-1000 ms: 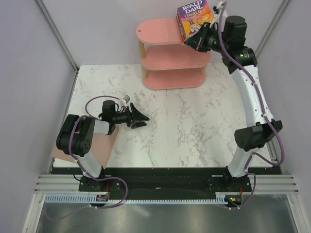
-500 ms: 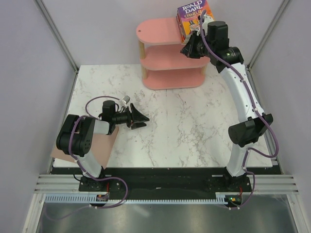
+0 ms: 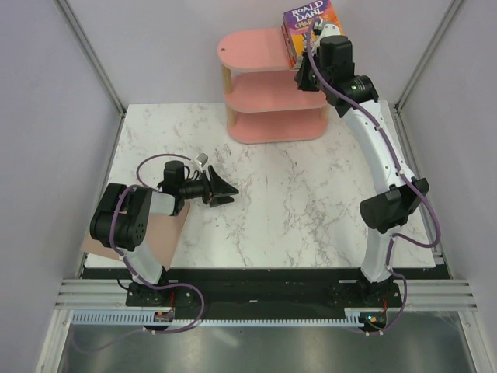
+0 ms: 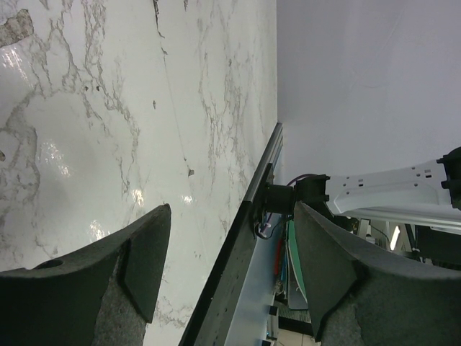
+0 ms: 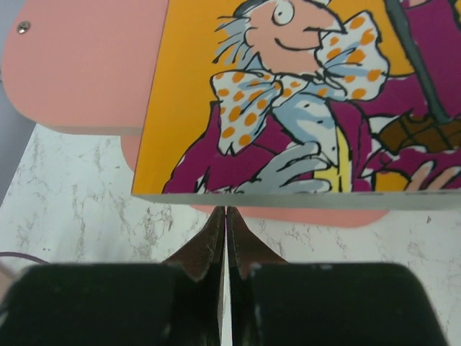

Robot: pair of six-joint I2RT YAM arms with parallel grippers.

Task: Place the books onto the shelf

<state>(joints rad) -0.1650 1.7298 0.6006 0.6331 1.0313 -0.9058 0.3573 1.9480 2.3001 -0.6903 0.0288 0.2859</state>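
While you look down from the overhead camera, the shelf (image 3: 250, 48) stands at the far edge of the worktop (image 3: 311, 202), right of the middle, with its back close to the rear wall. The purple-yellow Roald Dahl book (image 3: 309, 25) sits on the right end of the top board, cover facing up. I cannot tell whether it lies flat or tilts. To its left, the rest of that board shows bare pink out to the rounded left end.

Your right gripper (image 3: 301, 76) is up at the top board's near right rim, with its arm stretched along the worktop's right edge. In the wrist view its fingers are pressed together with nothing between them (image 5: 226, 213). Their tips point at the pale page edge of the book (image 5: 288, 94), just below it. I cannot tell whether they touch it. The shelf (image 5: 79, 65) fills the upper left of that view.

Your left gripper (image 3: 221, 190) hovers low near the worktop's left side and points right. Its jaws are spread wide and hold nothing (image 4: 230, 274). A broad stretch of marble lies between it and the shelf. A tan-pink sheet (image 3: 167, 233) lies under that arm at the near left corner. The side walls rise close along both edges.
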